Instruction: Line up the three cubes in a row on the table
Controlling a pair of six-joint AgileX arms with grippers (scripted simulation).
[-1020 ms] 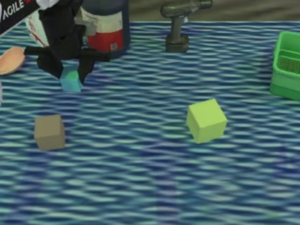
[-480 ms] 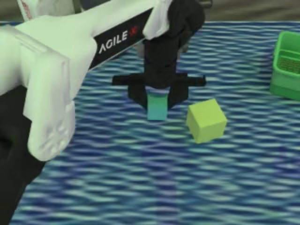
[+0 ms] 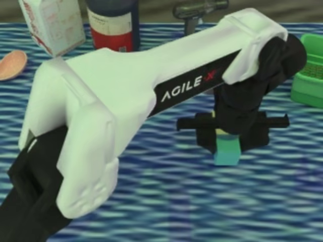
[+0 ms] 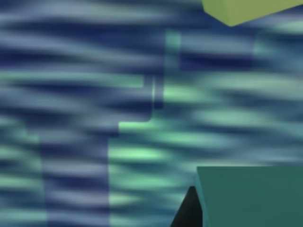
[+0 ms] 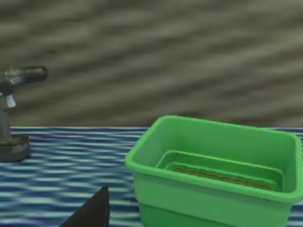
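1. My left gripper (image 3: pixel 226 146) is closed on the teal cube (image 3: pixel 226 151); its fingers (image 3: pixel 204 138) press the cube from both sides, right of the table centre in the top view.
2. I judge the step as carrying the teal cube to its place in the row. I cannot tell if the cube touches the table (image 3: pixel 151 212) or hangs just above it.
3. The lime cube (image 4: pixel 246 9) shows in the left wrist view as a corner, near the teal cube but apart from it. In the top view the arm covers it almost fully.
4. The next move, I think, calls for lowering the cube flat beside the lime one, then opening the fingers.
5. The tan cube is hidden under my left arm, so I cannot place it.
6. The right gripper is not in the top view. Its wrist view shows the green basket (image 5: pixel 208 189) and a drill (image 5: pixel 14 113).
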